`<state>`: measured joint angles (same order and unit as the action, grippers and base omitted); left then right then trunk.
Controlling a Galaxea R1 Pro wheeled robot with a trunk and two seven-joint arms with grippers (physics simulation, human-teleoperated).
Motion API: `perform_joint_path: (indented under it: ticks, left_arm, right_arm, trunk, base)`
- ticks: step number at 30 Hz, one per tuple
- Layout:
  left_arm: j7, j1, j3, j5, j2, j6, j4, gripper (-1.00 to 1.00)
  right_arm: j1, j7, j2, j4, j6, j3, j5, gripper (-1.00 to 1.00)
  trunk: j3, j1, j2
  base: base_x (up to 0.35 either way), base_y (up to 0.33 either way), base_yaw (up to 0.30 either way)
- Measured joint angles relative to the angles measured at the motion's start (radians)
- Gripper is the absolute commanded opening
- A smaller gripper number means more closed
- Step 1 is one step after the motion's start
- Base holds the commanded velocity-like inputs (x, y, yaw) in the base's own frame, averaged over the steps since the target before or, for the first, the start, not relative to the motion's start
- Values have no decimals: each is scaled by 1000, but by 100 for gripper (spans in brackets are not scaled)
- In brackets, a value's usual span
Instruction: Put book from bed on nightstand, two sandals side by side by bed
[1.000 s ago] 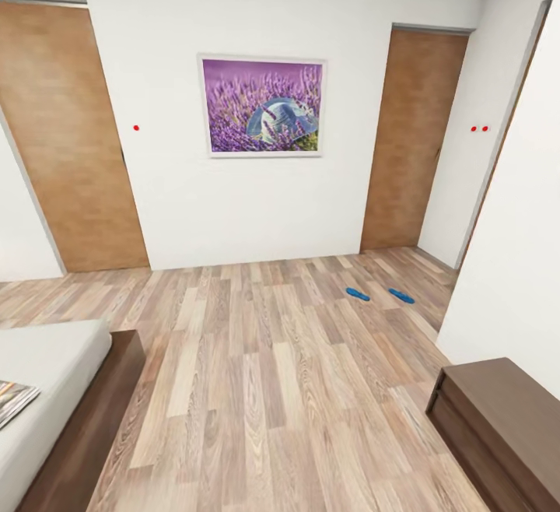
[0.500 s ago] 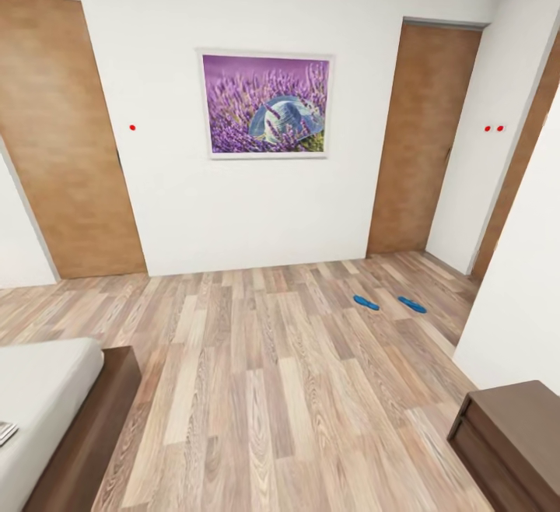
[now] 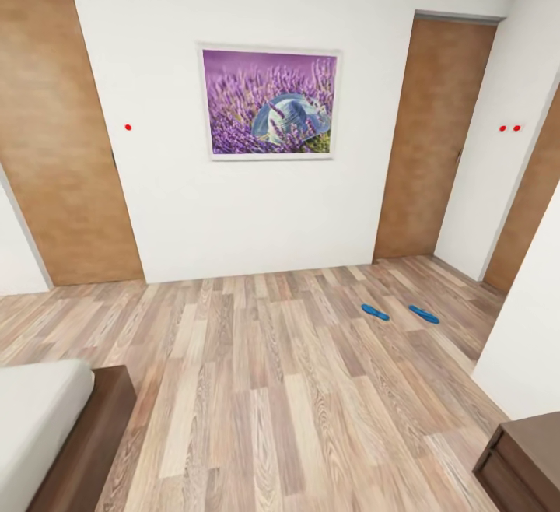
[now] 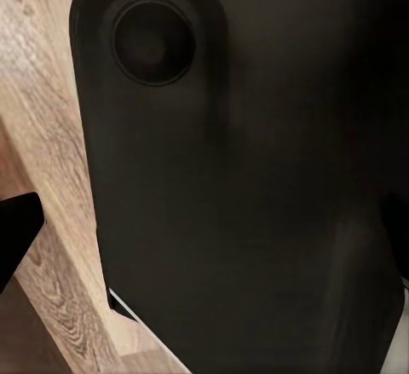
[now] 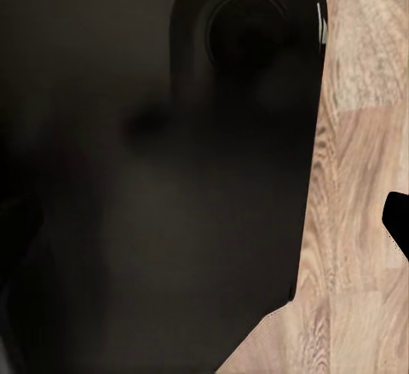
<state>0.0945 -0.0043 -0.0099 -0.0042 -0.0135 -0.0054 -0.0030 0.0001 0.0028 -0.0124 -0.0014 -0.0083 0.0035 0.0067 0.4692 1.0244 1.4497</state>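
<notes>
Two sandals (image 3: 400, 313) lie on the plank floor (image 3: 257, 372) near the right-hand door (image 3: 435, 138), well apart from the bed (image 3: 39, 426), whose pale mattress corner and dark frame sit at lower left; the pair are near each other, roughly parallel, not touching. Judged from their look: flat, thin, light, likely flexible; expect each to flop if you pinch it at one end, so take it across the sole edge near the middle or at the strap, which is too small to make out from here. Low profile on the floor means you will need a deep reach and a shallow approach; a smooth sole may slide rather than lift. The book lies on the bed in the earlier views, out of sight now; the bed is cut off by the frame edge. A dark cabinet corner (image 3: 521, 461) is cropped at lower right; you cannot tell what it is. Both wrist views are mostly blocked by dark robot body with slivers of floor; whether either gripper is apart or together cannot be told.
</notes>
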Motion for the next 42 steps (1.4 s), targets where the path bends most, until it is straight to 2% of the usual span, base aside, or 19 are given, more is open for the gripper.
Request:
perform_joint_path:
  ticks: [28,42]
  left_arm:
    - [1,0,0,0,1,0,0,100]
    - [0,-1,0,0,2,0,0,100]
  right_arm:
    - [0,0,0,0,-1,-1,-1,100]
    - [0,0,0,0,-3,-1,-1,100]
  trunk:
    - [0,0,0]
    - [0,0,0]
  base:
    - [336,11,-1]
    - [338,0,-189]
